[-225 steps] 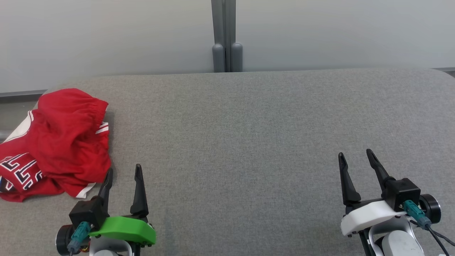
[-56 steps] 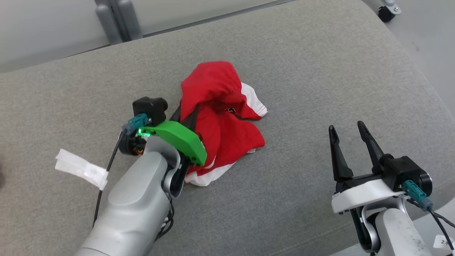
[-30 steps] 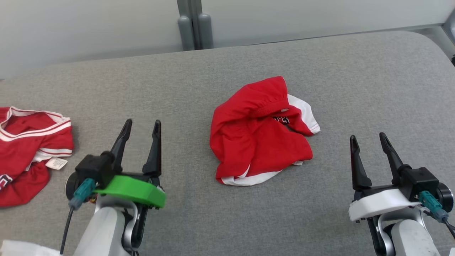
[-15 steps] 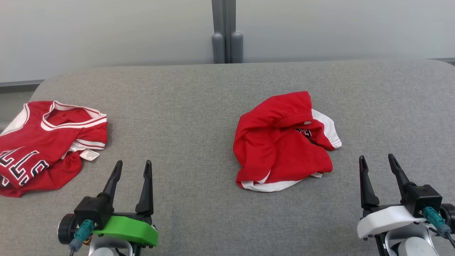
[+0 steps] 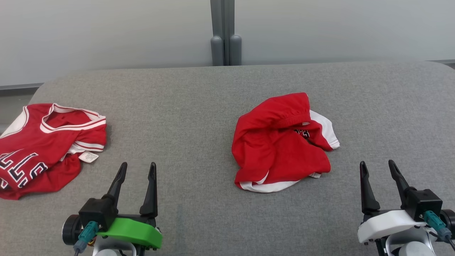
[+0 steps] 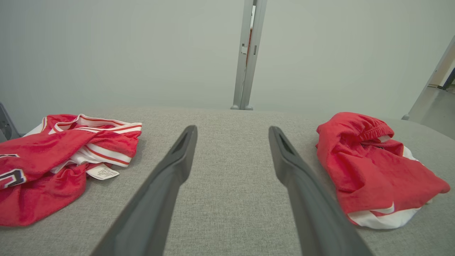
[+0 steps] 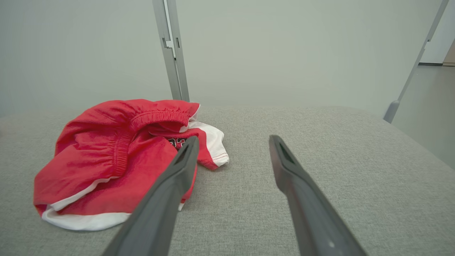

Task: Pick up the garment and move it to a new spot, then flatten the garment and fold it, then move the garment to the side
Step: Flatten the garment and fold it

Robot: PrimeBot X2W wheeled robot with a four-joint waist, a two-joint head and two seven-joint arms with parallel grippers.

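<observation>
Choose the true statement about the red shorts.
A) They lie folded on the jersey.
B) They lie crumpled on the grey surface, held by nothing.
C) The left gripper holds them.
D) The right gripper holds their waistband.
B: the red shorts lie in a crumpled heap on the grey surface, apart from the left gripper and the right gripper, both with jaws open and empty.

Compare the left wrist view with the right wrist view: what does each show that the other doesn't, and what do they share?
Left wrist view's own: the jersey with its white tag, lying on the left of the open, empty left hand.
Right wrist view's own: the open, empty right hand, and dark print tucked in a fold of the shorts.
Shared: the crumpled shorts, the gray surface they lie on, the post and the pale wall behind.
</observation>
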